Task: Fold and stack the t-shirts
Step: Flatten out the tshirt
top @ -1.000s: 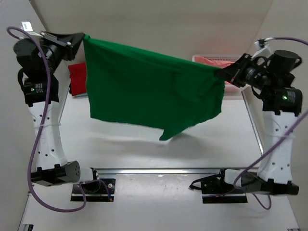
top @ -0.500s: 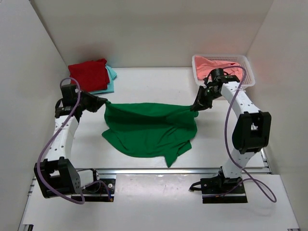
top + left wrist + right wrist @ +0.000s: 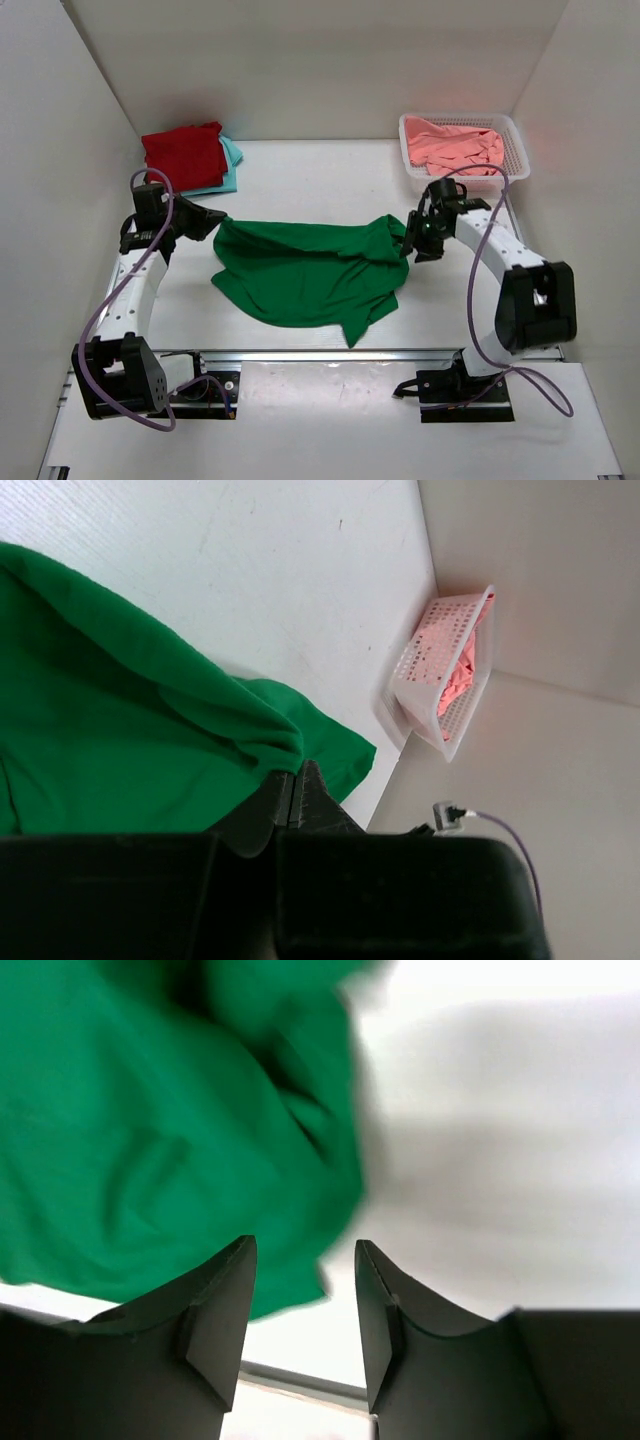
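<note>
A bright green t-shirt (image 3: 305, 275) lies spread and rumpled on the table's middle. My left gripper (image 3: 218, 222) is shut on its left corner; in the left wrist view the fingertips (image 3: 293, 780) pinch the green t-shirt (image 3: 120, 710). My right gripper (image 3: 408, 243) stands open just beside the shirt's bunched right corner, nothing between its jaws. In the right wrist view, the right gripper (image 3: 305, 1260) hangs above the green t-shirt (image 3: 170, 1130) edge. A dark red t-shirt (image 3: 185, 153) lies folded on a pale turquoise t-shirt (image 3: 232, 160) at back left. A salmon pink t-shirt (image 3: 455, 145) fills the basket.
The white mesh basket (image 3: 520, 160) stands at the back right corner, also visible in the left wrist view as the basket (image 3: 425, 670). White walls enclose the table on three sides. A metal rail (image 3: 330, 354) runs along the near edge between the arm bases.
Both arms lowered the green t-shirt from a hanging spread down onto the table. The right gripper has just opened and let go of the right corner, which slumped into a bunch.
</note>
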